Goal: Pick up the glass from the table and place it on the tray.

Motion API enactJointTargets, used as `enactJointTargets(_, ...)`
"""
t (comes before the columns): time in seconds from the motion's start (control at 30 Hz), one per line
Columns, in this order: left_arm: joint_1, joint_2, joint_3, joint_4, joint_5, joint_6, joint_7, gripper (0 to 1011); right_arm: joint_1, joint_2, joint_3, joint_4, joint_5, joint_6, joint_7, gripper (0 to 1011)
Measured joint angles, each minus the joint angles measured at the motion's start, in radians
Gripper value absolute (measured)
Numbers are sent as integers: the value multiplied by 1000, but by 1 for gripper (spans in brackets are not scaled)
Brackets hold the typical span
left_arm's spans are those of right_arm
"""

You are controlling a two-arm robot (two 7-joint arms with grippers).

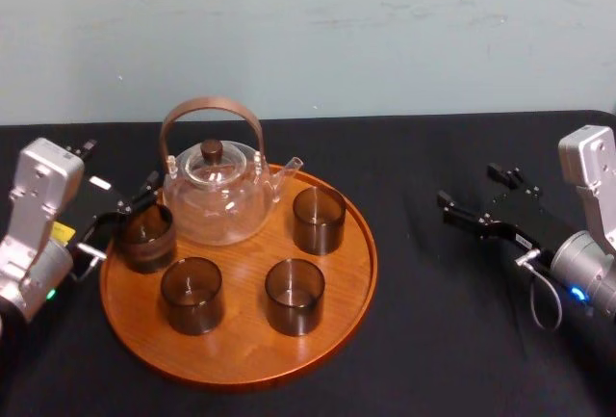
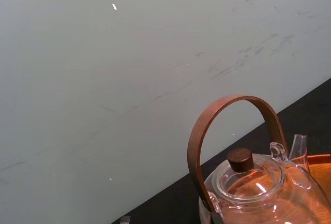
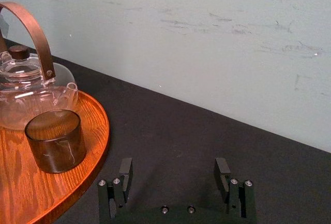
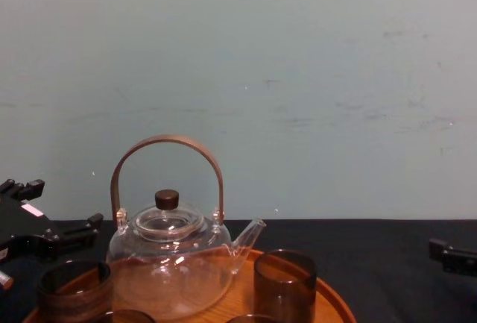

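Black cloth covers the table point(image 1: 433, 340), and on it sits the round orange-brown wooden tray point(image 1: 241, 364). A clear glass teapot point(image 1: 217, 200) with a bent wooden handle stands at the back of the tray.

The right gripper point(image 1: 472, 186) waits over bare cloth well to the right of the tray, its jaws wide apart and empty. The left gripper point(image 1: 125, 215) sits at the tray's left edge. Its jaws are spread, with one finger reaching toward the teapot and the other lying outside the rim.

The glass point(image 1: 146, 237), a short smoky tumbler, stands upright on the tray just inside that rim, at the left gripper's fingertips. Whether the fingers touch it cannot be told. Three other glasses point(image 1: 295, 296) share the tray.

The tumbler is likely light, rigid, slick and breakable. The safest hold would be across its straight wall at mid-height, with modest squeeze. The placing looks all but done.
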State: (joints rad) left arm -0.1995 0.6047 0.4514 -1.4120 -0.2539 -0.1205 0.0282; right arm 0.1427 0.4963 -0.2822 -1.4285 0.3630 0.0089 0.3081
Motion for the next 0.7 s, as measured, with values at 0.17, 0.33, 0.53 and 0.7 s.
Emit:
enactJointTargets(0.17, 0, 0, 0, 0, 0, 0, 0, 1001, 0, 0, 0, 0, 1, 0, 0, 1002)
enactJointTargets(0.33, 0, 0, 0, 0, 0, 0, 0, 1001, 0, 1, 0, 0, 1, 0, 0, 1003)
enactJointTargets(0.53, 0, 0, 0, 0, 0, 0, 0, 1002, 0, 1, 0, 0, 1, 0, 0, 1002)
enactJointTargets(0.7, 0, 0, 0, 0, 0, 0, 0, 1001, 0, 1, -1, 0, 1, 0, 0, 1003)
